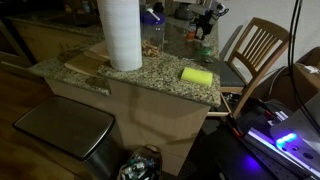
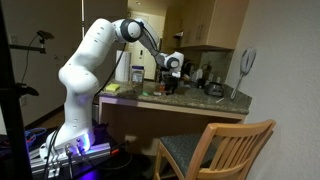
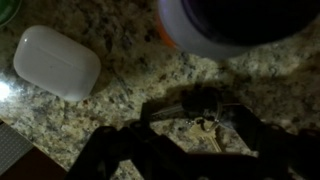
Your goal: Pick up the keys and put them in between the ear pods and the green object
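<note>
On the speckled granite table [image 3: 125, 105], dark metal keys [image 3: 195, 105] lay near the white ear pods case [image 3: 55, 60]. The shadowed claw [image 3: 185, 145] was not clenched; a shallow pinch might drop them.

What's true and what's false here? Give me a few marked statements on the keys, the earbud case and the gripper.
1. The keys lie on the granite counter. True.
2. The white earbud case touches the keys. False: bare counter separates them.
3. The paper towel roll lies on its side. False: it stands upright.
4. The yellow sponge sits on the counter. True.
5. The gripper is above the keys, jaws apart. True.
</note>
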